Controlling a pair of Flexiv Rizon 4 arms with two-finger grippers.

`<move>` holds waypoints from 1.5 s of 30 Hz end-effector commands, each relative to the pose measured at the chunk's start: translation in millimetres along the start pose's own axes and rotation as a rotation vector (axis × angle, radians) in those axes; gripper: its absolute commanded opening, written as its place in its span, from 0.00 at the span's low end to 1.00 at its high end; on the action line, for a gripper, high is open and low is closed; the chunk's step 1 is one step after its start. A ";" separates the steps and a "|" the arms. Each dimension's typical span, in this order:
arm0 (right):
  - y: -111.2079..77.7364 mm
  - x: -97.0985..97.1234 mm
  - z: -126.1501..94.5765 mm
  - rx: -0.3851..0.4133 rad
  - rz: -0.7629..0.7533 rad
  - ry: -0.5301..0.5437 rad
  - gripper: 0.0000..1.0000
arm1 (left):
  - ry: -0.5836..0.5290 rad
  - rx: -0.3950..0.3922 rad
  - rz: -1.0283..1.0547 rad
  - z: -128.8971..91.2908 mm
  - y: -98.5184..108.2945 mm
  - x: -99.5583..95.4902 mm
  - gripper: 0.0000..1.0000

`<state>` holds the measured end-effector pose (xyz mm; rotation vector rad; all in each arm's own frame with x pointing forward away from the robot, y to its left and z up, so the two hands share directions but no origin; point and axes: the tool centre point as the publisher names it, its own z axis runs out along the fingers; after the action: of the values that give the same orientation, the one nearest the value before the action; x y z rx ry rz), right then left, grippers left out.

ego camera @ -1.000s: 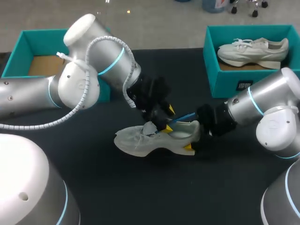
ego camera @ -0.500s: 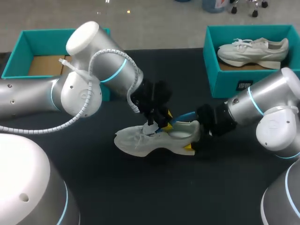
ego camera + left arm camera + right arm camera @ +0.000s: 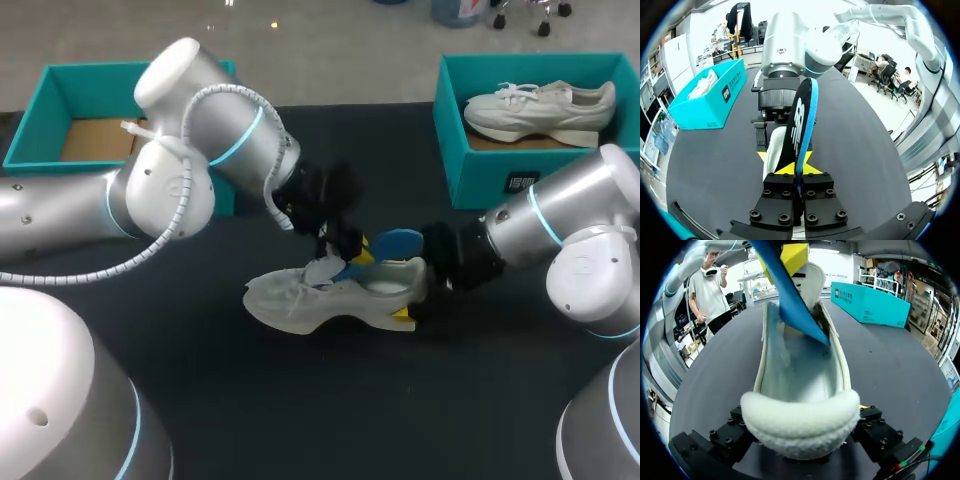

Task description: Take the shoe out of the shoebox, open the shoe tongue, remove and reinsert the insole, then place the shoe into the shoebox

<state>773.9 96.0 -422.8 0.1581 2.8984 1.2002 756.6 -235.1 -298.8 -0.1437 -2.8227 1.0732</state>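
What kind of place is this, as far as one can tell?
Probably a robot test bench: on a black table the left gripper holds a blue insole, the right gripper a shoe, with two teal shoeboxes behind.

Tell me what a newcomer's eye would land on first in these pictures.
The blue foam insole, pinched in the left gripper, sticks up out of the pale white mesh sneaker at the middle of the black table. The right gripper clamps that sneaker's heel. At the far right, a second white sneaker lies in an open teal shoebox.
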 end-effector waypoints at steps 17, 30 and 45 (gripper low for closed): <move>-2.6 0.9 3.8 0.003 0.000 -0.003 0.00 | 0.100 0.249 0.135 -55.7 -42.7 20.9 0.00; -2.6 0.9 3.8 0.003 0.000 -0.003 0.00 | 0.130 0.289 0.268 -84.4 -74.8 38.2 0.00; -2.6 0.9 3.8 0.003 0.000 -0.003 0.00 | 0.130 0.289 0.268 -84.4 -74.8 38.2 0.00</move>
<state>773.9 96.1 -422.8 0.1579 2.8984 1.2003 727.7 -230.3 -182.9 -0.5519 -2.5490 1.4517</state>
